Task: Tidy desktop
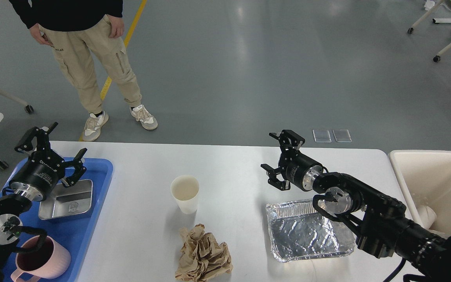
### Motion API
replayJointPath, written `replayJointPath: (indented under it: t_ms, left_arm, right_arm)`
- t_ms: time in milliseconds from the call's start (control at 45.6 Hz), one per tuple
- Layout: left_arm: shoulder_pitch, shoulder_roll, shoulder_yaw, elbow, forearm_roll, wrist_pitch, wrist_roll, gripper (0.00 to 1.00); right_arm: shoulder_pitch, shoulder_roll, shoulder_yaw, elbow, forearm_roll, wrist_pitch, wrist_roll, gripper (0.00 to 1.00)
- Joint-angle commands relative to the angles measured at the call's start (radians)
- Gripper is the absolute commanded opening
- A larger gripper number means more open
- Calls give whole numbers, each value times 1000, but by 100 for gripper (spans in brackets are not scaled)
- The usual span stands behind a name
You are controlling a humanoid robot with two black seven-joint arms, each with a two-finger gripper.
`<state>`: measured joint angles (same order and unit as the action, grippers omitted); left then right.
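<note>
The white desktop (pixel 233 164) carries a white paper cup (pixel 185 193), a crumpled brown paper ball (pixel 203 254) and an empty foil tray (pixel 307 230). My left gripper (pixel 51 147) hangs open and empty over the far end of the blue tray (pixel 100 180), well above a steel dish (pixel 69 199). A pink mug (pixel 41 258) stands at that tray's near end. My right gripper (pixel 280 158) is open and empty above the desktop, just beyond the foil tray's far left corner.
A cream bin (pixel 437 188) sits off the desktop's right end with something white inside. A person (pixel 80 51) stands on the floor beyond the far left corner. Wheeled chair legs (pixel 448 35) are at the far right.
</note>
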<state>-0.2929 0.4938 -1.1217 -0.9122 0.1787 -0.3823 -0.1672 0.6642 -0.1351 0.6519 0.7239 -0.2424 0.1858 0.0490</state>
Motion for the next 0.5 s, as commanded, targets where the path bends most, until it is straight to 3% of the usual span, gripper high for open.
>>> replayJointPath:
  t_ms: [0, 175, 482]
  left_arm:
    - [0, 0, -1, 18, -4, -41, 29, 98]
    - [-3, -67, -75, 18, -133, -49, 230, 98]
    - [-2, -130, -118, 3, -145, -58, 247, 98]
  right_arm:
    - [0, -1, 0, 2, 0, 0, 0, 100]
    - [-2, 0, -1, 3, 0, -2, 0, 100]
    - [8, -6, 3, 17, 15, -20, -1, 100]
